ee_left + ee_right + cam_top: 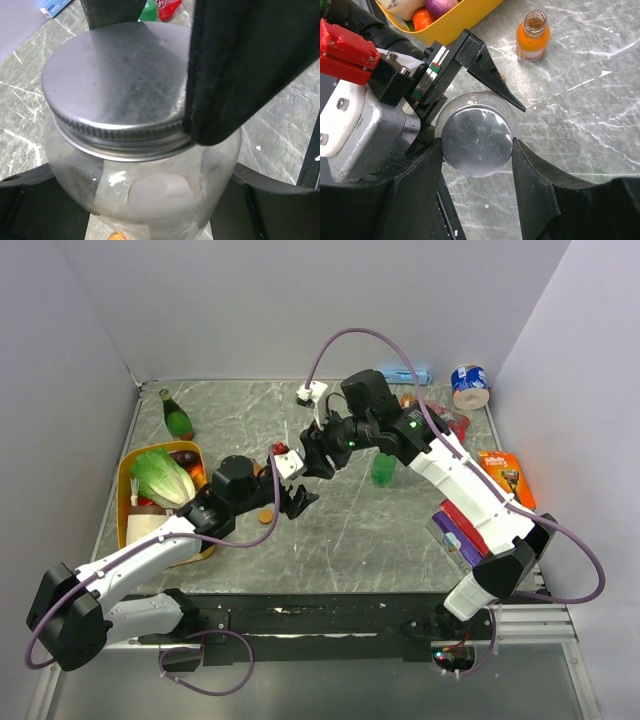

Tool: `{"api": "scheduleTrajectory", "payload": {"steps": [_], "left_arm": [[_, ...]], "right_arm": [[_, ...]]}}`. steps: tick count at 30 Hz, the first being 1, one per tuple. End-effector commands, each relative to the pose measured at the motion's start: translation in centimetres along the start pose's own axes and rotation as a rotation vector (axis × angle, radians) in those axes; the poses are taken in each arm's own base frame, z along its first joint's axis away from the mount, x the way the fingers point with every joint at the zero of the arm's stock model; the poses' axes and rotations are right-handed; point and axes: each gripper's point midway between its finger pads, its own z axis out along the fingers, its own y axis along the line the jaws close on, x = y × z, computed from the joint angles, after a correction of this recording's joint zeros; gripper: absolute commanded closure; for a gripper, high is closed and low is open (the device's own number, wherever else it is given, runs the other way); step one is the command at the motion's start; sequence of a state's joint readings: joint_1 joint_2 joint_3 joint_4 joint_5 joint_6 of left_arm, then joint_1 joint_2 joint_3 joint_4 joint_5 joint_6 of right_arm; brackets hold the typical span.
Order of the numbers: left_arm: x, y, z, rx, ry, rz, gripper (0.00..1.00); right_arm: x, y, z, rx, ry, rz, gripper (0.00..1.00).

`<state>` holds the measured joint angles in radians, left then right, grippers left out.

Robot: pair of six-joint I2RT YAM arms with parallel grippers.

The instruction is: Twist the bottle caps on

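Note:
A clear bottle (150, 190) with a silver metal screw cap (115, 85) is held up between both grippers above the table's middle. My left gripper (150, 205) is shut on the bottle's body, low down, one finger on each side. My right gripper (477, 145) is shut on the cap (476, 142) from above, its fingers (535, 185) touching the rim on both sides. The orange bottle (532, 35) stands uncapped just beyond; it also shows in the top view (265, 515). The green bottle (383, 468) stands under the right arm. A loose orange cap lies on the table.
A yellow tray (126, 502) with lettuce and other food sits at the left. A dark-green bottle with a dark top (177, 418) stands at the back left. A blue-white can (469, 385), an orange package (510, 475) and a purple box (455, 535) lie on the right.

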<state>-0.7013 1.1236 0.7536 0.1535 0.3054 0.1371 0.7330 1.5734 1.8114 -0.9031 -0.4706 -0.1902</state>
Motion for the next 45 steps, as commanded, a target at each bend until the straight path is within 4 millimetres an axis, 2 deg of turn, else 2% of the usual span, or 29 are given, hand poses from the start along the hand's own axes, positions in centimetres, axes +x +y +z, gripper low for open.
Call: {"api": "scheduleTrajectory", "payload": {"steps": [1,9,18,23,24,25,27,28,29,33,34,38,40,44,45], "left_arm": [[-4.7,1.7,-0.1,-0.092,-0.159,-0.011,0.99],[-4.9,4.6,0.2,-0.262,-0.165,-0.093,0.99],[-4.4,4.1,0.2,-0.241,-0.15,-0.147,0.96],[-3.8,4.3,0.0,-0.259,-0.137,-0.15,0.99],[-3.8,4.2,0.1,-0.256,-0.135,-0.149,0.93],[-3.7,4.2,0.1,-0.251,-0.13,-0.146,0.6],[-3.5,4.1,0.0,-0.249,-0.12,-0.147,0.28],[-3.6,4.2,-0.3,-0.255,-0.121,-0.147,0.09],[-3.6,4.1,-0.4,-0.256,-0.117,-0.14,0.04],[-1.8,3.8,-1.1,-0.255,-0.055,-0.132,0.04],[-0.9,3.7,-1.5,-0.255,-0.016,-0.102,0.04],[1.3,2.8,-2.6,-0.23,0.048,-0.079,0.04],[1.7,1.9,-3.1,-0.187,0.057,-0.063,0.04],[1.6,1.6,-3.4,-0.172,0.062,-0.052,0.04],[1.3,1.8,-3.4,-0.179,0.055,-0.049,0.04]], "right_arm": [[1.5,0.4,0.6,-0.018,0.053,0.08,0.97],[1.8,0.1,0.9,0.017,0.066,0.178,1.0],[2.5,-0.8,1.0,0.049,0.08,0.141,1.0],[2.9,-1.2,1.0,0.057,0.085,0.142,1.0],[2.9,-1.2,0.9,0.059,0.085,0.127,1.0],[3.0,-1.4,0.9,0.065,0.087,0.115,1.0],[3.1,-1.8,0.5,0.082,0.088,0.057,1.0],[3.3,-2.7,0.3,0.115,0.093,0.043,1.0],[3.5,-3.1,0.0,0.127,0.096,0.032,1.0],[5.0,-6.2,-2.3,0.216,0.104,0.028,1.0],[5.4,-7.5,-3.2,0.251,0.103,0.045,1.0],[7.3,-9.5,-5.3,0.342,0.117,0.013,1.0],[8.9,-9.7,-5.8,0.362,0.144,-0.016,1.0],[11.5,-9.6,-6.4,0.38,0.199,-0.056,1.0],[12.8,-9.5,-6.6,0.387,0.222,-0.058,1.0]]}}
